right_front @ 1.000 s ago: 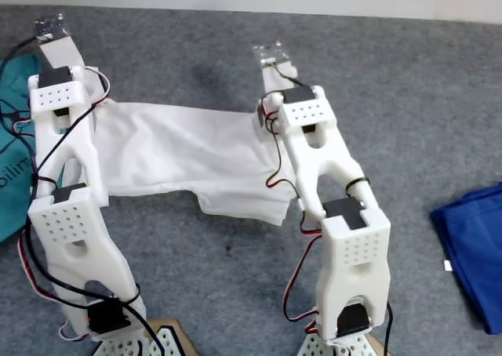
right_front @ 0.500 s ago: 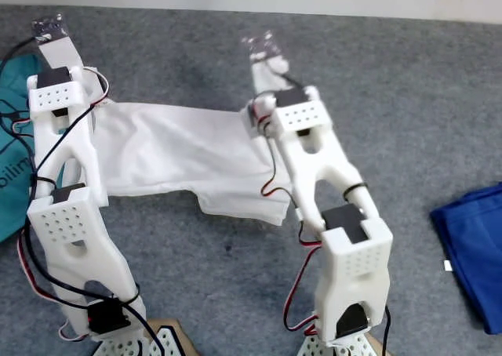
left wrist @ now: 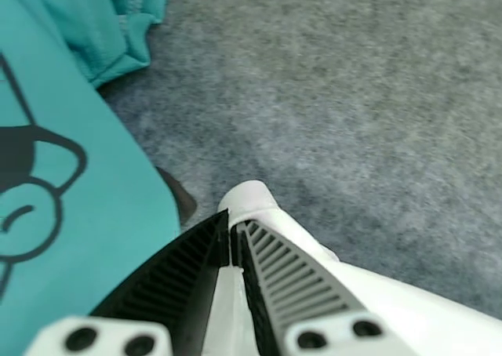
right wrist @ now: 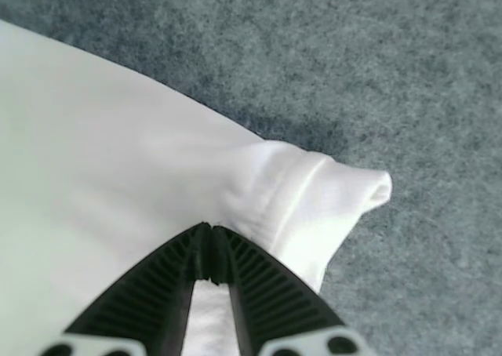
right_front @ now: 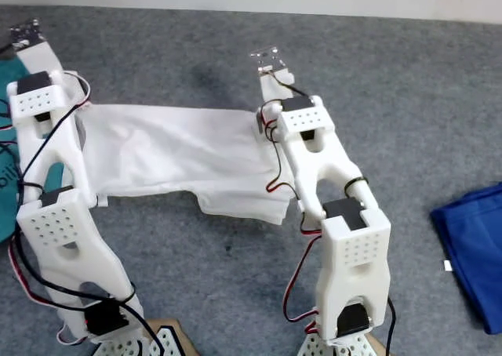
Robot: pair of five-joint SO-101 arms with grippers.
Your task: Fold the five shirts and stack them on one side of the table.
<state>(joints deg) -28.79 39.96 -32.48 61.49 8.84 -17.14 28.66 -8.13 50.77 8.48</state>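
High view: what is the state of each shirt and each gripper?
white shirt, stretched between both grippers
left gripper, fingers shut on white shirt
right gripper, fingers shut on white shirt
teal shirt, lying loose, not held
blue shirt, lying apart, not held

The table [right_front: 408,81] is overlooked from above, behind the arm bases. The wrist views are aimed closely along the left gripper [left wrist: 230,224] and right gripper [right wrist: 205,229]. The white shirt [right_front: 180,152] is shared with the right wrist view, the teal shirt [right_front: 4,199] with the left.
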